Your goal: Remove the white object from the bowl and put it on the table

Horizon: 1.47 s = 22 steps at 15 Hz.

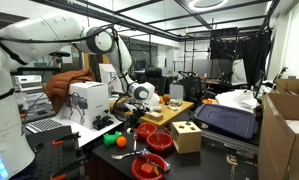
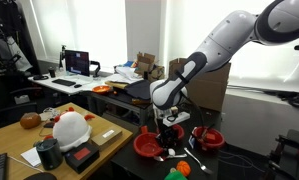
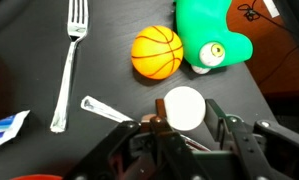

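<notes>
While your gripper (image 3: 188,118) clamps partway shut on the white object (image 3: 184,105), it hangs low over the dark counter (image 3: 109,40), near an orange ball (image 3: 156,53) and 1 fork (image 3: 69,60).

A fork (image 3: 68,65), an orange ball (image 3: 157,52) and a green object (image 3: 214,35) lie on the dark tabletop (image 3: 119,25).

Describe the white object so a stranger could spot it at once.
On the dark table, look at the gripper: the white object is held between its fingers. Its neighbours are an orange ball, a green object and a fork; it alone is plain white and round.
</notes>
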### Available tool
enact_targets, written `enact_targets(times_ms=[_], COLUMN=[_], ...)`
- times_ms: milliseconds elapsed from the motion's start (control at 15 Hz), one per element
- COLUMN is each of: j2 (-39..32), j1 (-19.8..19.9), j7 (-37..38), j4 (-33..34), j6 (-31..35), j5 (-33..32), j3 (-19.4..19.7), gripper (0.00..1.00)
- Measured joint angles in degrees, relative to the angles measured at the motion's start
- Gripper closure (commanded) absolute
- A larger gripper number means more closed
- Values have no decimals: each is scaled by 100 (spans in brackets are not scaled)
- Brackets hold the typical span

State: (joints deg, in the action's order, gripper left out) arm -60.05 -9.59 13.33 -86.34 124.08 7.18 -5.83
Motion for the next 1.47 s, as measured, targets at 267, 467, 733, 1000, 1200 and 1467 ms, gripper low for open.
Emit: enact_targets(times_ms=[267,467,733,1000,1200,1467], j2=[-33,-109,-246,-324,-349,-399], j1=[-59,-118,-179,-272,-326,-362], j7=[-201,-308,-311,-301,-299,-299], j4=[22,23,53,136,196,249], j6=[0,0,0,4,5,9], j5=[-2,-21,-147,-337,-444,-491], j3=[-94,-97,-82,34,110,129], gripper=[83,83,83,83,83,49])
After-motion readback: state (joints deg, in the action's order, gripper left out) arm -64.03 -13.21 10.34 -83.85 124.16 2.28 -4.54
